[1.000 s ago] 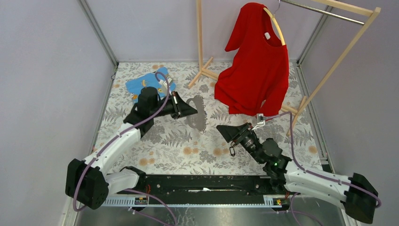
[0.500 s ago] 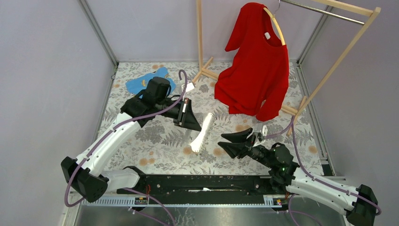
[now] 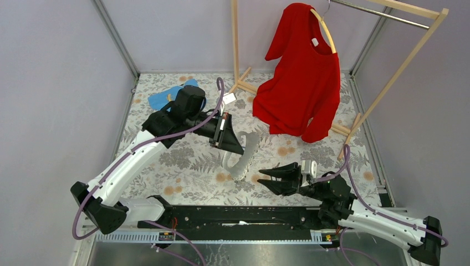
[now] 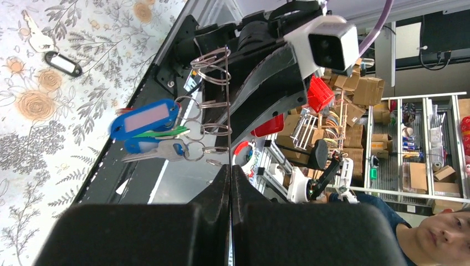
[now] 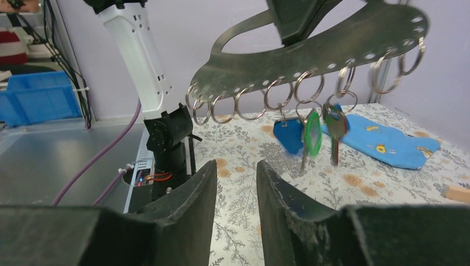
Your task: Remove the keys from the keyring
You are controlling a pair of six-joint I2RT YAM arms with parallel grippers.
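Note:
My left gripper [image 3: 237, 148] is shut on a thin grey metal plate [image 3: 244, 157] and holds it above the table. In the left wrist view the plate [image 4: 228, 105] is edge-on, rising from between the fingertips of the gripper [image 4: 230, 169], with several split rings along it. A blue tag [image 4: 145, 118] and silvery keys [image 4: 158, 152] hang from the rings. My right gripper [image 3: 270, 178] is open and empty just right of the plate. Its wrist view shows the gripper [image 5: 236, 173], the plate [image 5: 310, 50] above it, and the blue-tagged keys [image 5: 310, 133] hanging.
A loose key [image 4: 34, 36] and a dark tag [image 4: 62, 62] lie on the floral table. A blue cloth [image 3: 169, 97] lies at the back left. A red shirt [image 3: 302, 83] hangs on a wooden rack [image 3: 235, 50] at the back.
My left arm has carried the plate nearer and rightward, up off the table. My right arm has drawn back toward the near edge and turned its open jaws to face the plate.

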